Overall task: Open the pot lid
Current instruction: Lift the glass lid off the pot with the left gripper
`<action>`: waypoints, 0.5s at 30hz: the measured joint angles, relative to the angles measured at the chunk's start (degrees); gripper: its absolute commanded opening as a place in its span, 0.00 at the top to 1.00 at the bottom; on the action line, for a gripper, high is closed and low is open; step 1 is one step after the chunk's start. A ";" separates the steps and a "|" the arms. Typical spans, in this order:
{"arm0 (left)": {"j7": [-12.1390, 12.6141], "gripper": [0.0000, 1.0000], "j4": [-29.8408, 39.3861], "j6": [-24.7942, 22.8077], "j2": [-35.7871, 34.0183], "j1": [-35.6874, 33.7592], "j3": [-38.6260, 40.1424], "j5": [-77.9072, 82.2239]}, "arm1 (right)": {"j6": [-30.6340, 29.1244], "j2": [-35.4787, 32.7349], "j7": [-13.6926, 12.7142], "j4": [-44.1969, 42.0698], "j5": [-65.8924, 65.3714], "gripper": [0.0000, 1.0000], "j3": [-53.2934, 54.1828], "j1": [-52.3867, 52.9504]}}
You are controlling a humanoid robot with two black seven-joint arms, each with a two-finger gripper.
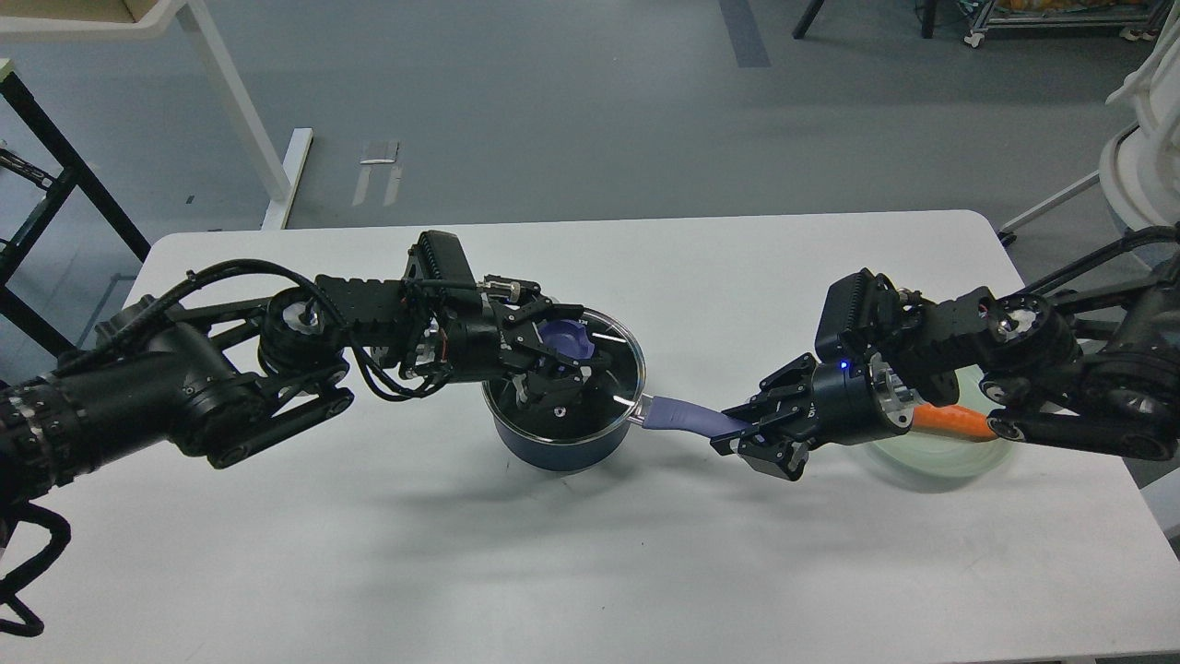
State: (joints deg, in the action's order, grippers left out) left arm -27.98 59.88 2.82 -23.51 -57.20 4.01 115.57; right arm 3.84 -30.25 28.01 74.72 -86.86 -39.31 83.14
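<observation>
The dark navy pot (556, 450) stands at the table's middle, its lavender handle (680, 417) pointing right. The glass lid (616, 373) with a steel rim is tilted, its far right edge raised above the pot's rim. My left gripper (560, 358) comes in from the left over the pot and is shut on the lid's purple-blue knob (566, 337). My right gripper (740, 433) is shut on the far end of the pot's handle, low over the table.
A pale green plate (931, 456) with an orange carrot (951, 421) lies under my right arm, near the table's right edge. The white table (590, 553) has bare room in front of the pot. Table legs and a rack stand on the floor behind.
</observation>
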 measured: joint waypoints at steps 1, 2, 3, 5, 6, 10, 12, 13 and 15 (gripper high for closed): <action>0.00 0.72 0.15 0.01 -0.12 -0.03 0.02 0.00 | 0.00 0.02 0.00 0.00 0.00 0.66 0.00 -0.01; 0.00 0.71 0.34 0.01 -0.23 -0.15 0.08 -0.01 | 0.00 0.02 -0.01 0.00 0.00 0.66 0.00 -0.04; -0.01 0.71 0.54 0.02 -0.35 -0.32 0.19 -0.06 | 0.00 0.02 -0.01 0.00 0.01 0.66 0.00 -0.05; -0.06 0.71 1.14 0.13 -1.31 -1.06 0.42 -0.16 | 0.01 0.03 -0.02 0.00 0.08 0.66 0.01 -0.07; -0.06 0.71 1.41 0.16 -2.28 -1.67 0.57 -0.24 | 0.01 0.03 -0.02 0.00 0.09 0.66 0.01 -0.08; -0.06 0.70 2.56 1.25 -7.06 -3.70 0.74 -3.14 | 0.05 -0.02 -0.03 0.00 0.12 0.66 0.02 -0.18; -0.04 0.70 3.63 2.67 -10.85 -3.99 0.53 -5.22 | 0.06 -0.05 -0.02 -0.01 0.12 0.66 0.02 -0.23; -0.04 0.70 4.36 3.19 -12.88 -4.00 0.35 -5.75 | 0.06 -0.05 -0.02 -0.01 0.13 0.66 0.03 -0.25; -0.03 0.70 5.60 3.95 -17.71 -3.68 0.12 -6.37 | 0.06 -0.07 -0.02 -0.01 0.17 0.66 0.03 -0.26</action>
State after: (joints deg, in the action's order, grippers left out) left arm -28.01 65.48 6.77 -41.22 -60.87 4.13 109.20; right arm 3.90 -30.32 27.99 74.70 -86.68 -39.28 82.87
